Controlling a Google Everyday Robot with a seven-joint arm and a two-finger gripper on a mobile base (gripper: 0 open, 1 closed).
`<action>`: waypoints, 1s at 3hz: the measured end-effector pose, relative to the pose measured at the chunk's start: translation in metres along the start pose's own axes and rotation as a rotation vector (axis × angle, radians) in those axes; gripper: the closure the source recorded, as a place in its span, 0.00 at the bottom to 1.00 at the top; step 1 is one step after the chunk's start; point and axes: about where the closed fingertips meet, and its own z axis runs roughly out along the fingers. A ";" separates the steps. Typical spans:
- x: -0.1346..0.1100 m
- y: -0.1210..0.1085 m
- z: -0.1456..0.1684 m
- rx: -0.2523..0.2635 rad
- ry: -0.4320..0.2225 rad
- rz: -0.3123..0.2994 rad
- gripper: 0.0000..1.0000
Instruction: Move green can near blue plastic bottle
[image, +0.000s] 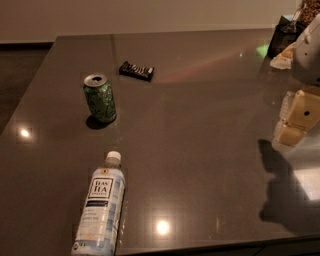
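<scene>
One blue plastic bottle lay on its side near the table's front edge, its label reading "TEAS' TEA". One green can stood upright, well apart behind its cap. One dark snack bar lay beyond. The gripper hung over the table's right side.

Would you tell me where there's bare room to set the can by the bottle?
Bare tabletop lies right of the blue plastic bottle and between it and the green can. The hand hangs at the right edge; clutter crowds the far right corner.
</scene>
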 end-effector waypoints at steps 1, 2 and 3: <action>-0.001 0.000 0.000 0.002 -0.001 -0.001 0.00; -0.014 -0.010 0.003 0.016 -0.031 -0.010 0.00; -0.036 -0.026 0.015 0.028 -0.077 -0.002 0.00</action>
